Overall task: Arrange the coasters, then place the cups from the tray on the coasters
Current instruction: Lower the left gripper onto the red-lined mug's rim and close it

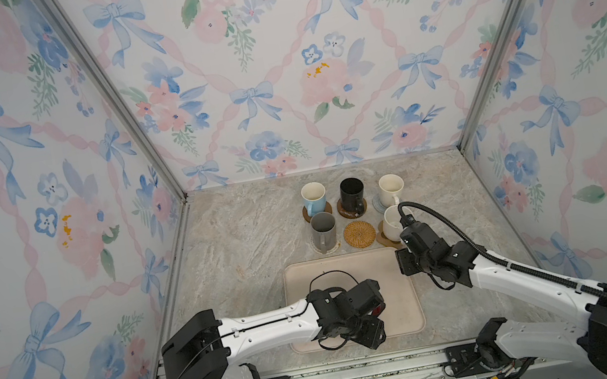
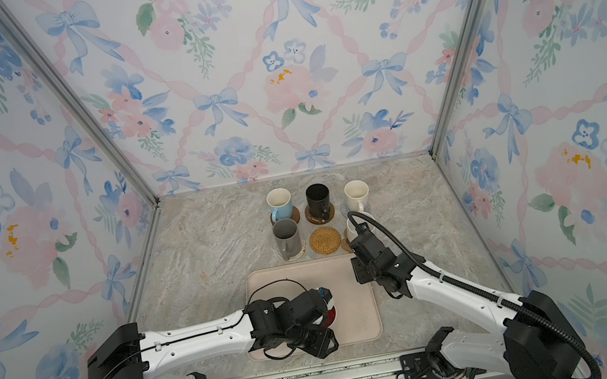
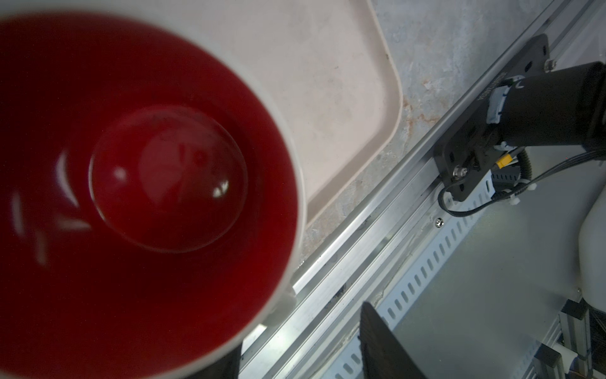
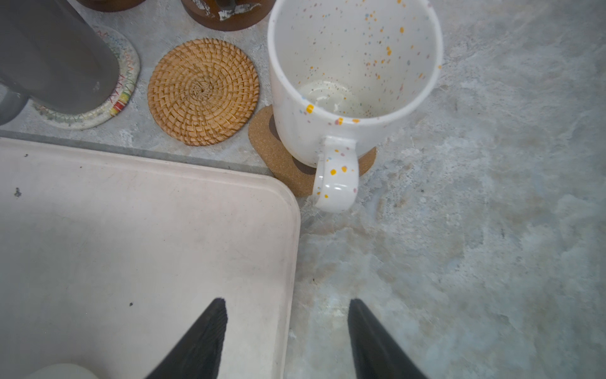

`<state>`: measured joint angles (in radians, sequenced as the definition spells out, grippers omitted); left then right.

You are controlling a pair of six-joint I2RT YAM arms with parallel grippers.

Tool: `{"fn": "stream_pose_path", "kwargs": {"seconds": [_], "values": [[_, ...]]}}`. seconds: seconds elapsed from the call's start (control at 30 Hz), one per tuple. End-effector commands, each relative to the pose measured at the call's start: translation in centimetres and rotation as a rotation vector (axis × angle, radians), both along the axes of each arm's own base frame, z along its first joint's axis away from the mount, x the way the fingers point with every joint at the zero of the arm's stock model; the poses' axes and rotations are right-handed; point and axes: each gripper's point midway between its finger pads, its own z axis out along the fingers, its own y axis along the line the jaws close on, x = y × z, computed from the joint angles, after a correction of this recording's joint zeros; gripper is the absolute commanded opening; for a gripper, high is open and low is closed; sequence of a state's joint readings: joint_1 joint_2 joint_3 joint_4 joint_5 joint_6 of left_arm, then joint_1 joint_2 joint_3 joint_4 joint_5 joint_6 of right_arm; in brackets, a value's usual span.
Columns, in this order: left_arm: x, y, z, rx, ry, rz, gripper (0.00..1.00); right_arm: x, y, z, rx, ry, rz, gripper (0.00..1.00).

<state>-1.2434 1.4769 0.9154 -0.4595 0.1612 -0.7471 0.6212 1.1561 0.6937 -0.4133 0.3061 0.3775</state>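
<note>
On the marbled grey worktop [image 1: 244,243], behind the large beige rounded-corner tray [image 1: 350,271], five handled mugs stand on coasters in two rows. Back row: the light blue mug [image 1: 313,196] on a plain brown disc coaster [image 1: 327,212], the black mug [image 1: 351,192] on a glossy dark-brown disc coaster [image 1: 343,213], and the cream mug [image 1: 391,187] on a grey-blue woven round coaster [image 1: 377,205]. Front row: the grey mug [image 1: 324,231] on a cream crochet round coaster [image 4: 124,75], the tan rattan round coaster [image 1: 360,233] lying bare, and the speckled cream mug [image 4: 354,65] on a brown cork paw-shaped coaster [image 4: 272,151] just beside the tray's far right corner.

My right tool [image 4: 288,328] hangs above that corner, its two black fingers spread apart with nothing between them, pointed toward the speckled mug's handle.

My left tool [image 1: 375,308] is down over the near right part of the tray, at the white mug with the glossy red inside [image 3: 147,180], which fills the left wrist view. One black finger [image 3: 377,344] shows just outside the rim. I cannot tell whether this tool has closed on the mug, nor whether the mug rests on the tray.
</note>
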Motion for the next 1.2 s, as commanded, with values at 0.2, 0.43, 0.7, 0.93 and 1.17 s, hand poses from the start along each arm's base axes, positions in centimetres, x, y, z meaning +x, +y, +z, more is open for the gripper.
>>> {"fn": "stream_pose_path", "kwargs": {"seconds": [0.2,0.43,0.7,0.93,1.17], "values": [[1.2,0.0,-1.5,0.065,-0.009,0.108,0.53,-0.5,-1.5,-0.7,0.025,-0.006,-0.048,0.62],[3.0,0.7,-1.8,0.089,-0.044,0.186,0.51,-0.7,-1.8,-1.2,0.028,0.002,-0.061,0.62],[4.8,2.1,-1.9,0.102,-0.077,0.256,0.49,-0.9,-2.2,-1.6,0.027,0.01,-0.072,0.62],[5.8,3.2,-1.7,0.104,-0.104,0.279,0.43,-0.9,-2.6,-1.7,0.025,0.013,-0.085,0.63],[6.3,3.1,-2.0,0.123,-0.131,0.258,0.41,-0.8,-2.5,-2.0,0.027,0.024,-0.084,0.62]]}}
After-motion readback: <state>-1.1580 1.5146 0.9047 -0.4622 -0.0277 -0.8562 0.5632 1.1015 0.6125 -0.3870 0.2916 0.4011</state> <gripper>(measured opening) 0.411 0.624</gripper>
